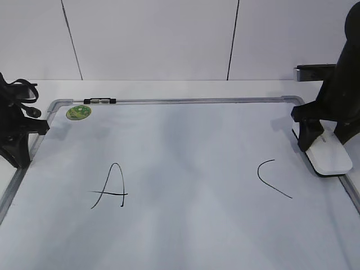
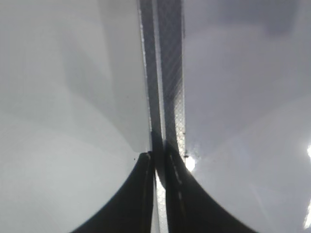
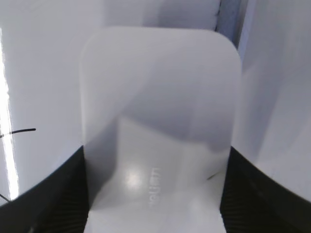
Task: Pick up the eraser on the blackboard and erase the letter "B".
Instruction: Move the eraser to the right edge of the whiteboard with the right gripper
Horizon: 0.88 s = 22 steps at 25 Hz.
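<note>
The white eraser (image 1: 332, 160) lies at the right edge of the blackboard (image 1: 185, 140). My right gripper (image 1: 314, 146) is shut on the eraser, with one finger against each long side. In the right wrist view the eraser (image 3: 160, 92) fills the space between the right gripper's (image 3: 154, 194) fingers. No letter "B" shows; the board between the "A" (image 1: 112, 188) and the "C" (image 1: 273, 177) is blank. My left gripper (image 1: 22, 157) is shut and empty at the board's left edge. In the left wrist view the left gripper (image 2: 158, 162) sits over the silver frame (image 2: 167, 73).
A black-and-silver marker (image 1: 98, 101) lies on the top frame, with the round green sticker (image 1: 78, 112) just below it. A black stroke (image 3: 22, 131) shows left of the eraser. A white wall stands behind the table.
</note>
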Each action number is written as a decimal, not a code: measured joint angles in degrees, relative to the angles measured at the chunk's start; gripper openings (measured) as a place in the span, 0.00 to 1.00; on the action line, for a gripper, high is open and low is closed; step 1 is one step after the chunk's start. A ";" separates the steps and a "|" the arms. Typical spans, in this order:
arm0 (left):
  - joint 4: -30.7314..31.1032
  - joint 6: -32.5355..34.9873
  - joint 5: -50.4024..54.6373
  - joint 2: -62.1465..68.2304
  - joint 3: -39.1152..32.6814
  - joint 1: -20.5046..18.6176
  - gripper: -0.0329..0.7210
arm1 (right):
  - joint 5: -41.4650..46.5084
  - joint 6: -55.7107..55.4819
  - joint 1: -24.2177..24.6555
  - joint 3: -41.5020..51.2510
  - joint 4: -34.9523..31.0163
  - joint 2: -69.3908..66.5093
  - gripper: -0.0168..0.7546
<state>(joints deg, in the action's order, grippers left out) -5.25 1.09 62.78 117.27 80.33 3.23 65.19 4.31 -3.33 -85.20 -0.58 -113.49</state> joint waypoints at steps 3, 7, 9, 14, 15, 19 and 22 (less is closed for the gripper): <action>0.00 0.00 0.05 0.00 0.00 0.00 0.07 | 0.00 -0.11 0.00 0.00 0.00 0.00 0.71; 0.00 0.00 0.05 0.00 0.00 0.00 0.07 | 0.00 -0.11 0.00 0.00 -0.24 -0.37 0.71; 0.00 0.00 0.05 0.00 0.00 0.00 0.07 | 0.00 -0.11 0.00 0.00 -0.48 -0.76 0.72; 0.00 0.00 0.05 0.00 0.00 0.00 0.07 | 0.00 -0.11 0.00 0.00 -0.73 -0.85 0.74; 0.00 0.00 0.05 0.00 0.00 0.00 0.07 | 0.00 -0.11 0.00 0.00 -0.84 -0.85 0.74; 0.00 0.00 0.05 0.00 0.00 0.00 0.07 | 0.00 -0.11 0.00 0.00 -0.84 -0.85 0.75; 0.00 0.00 0.05 0.00 0.00 0.00 0.07 | 0.00 -0.11 0.00 0.00 -0.84 -0.85 0.75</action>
<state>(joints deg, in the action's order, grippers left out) -5.25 1.09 62.84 117.27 80.33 3.23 65.19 4.20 -3.33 -85.20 -1.42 -114.34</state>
